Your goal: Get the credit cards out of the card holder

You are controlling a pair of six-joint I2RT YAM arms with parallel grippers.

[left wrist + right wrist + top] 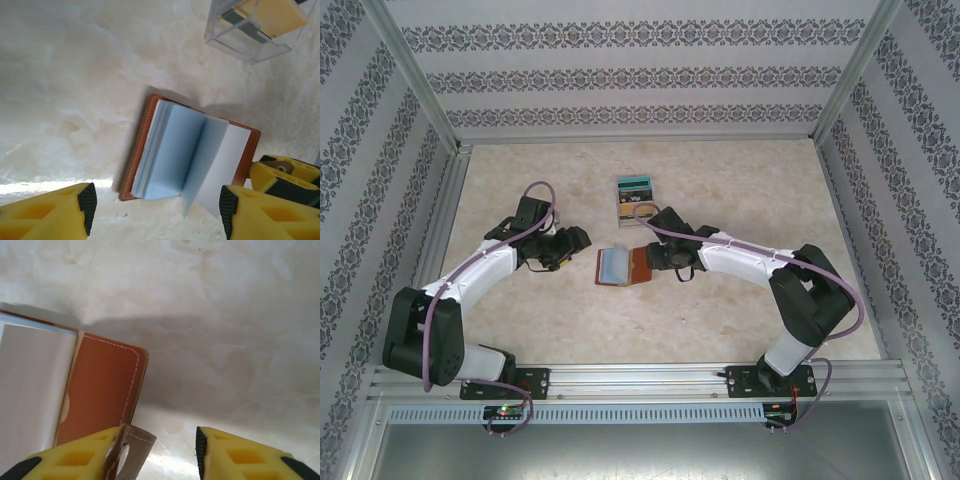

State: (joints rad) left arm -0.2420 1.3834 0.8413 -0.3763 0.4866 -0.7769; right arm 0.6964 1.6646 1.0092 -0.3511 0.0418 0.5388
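The card holder (623, 266) lies spread open mid-desk (720, 180) between the left claw (157, 202), released short of its blue-grey pages (172, 150), and the right claw (160, 445), released beside the snap tab (131, 450) — opening looks done, some credit cards seemingly already in the clear box.

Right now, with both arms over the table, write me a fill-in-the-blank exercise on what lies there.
1. The card holder lies ___ on the table, its sleeve pages showing.
2. Its leather cover is ___ with pale stitching.
3. The right gripper has the holder's snap ___ beside one finger.
4. The plastic box beyond the holder has ___ walls.

Missing words: open; brown; tab; clear.
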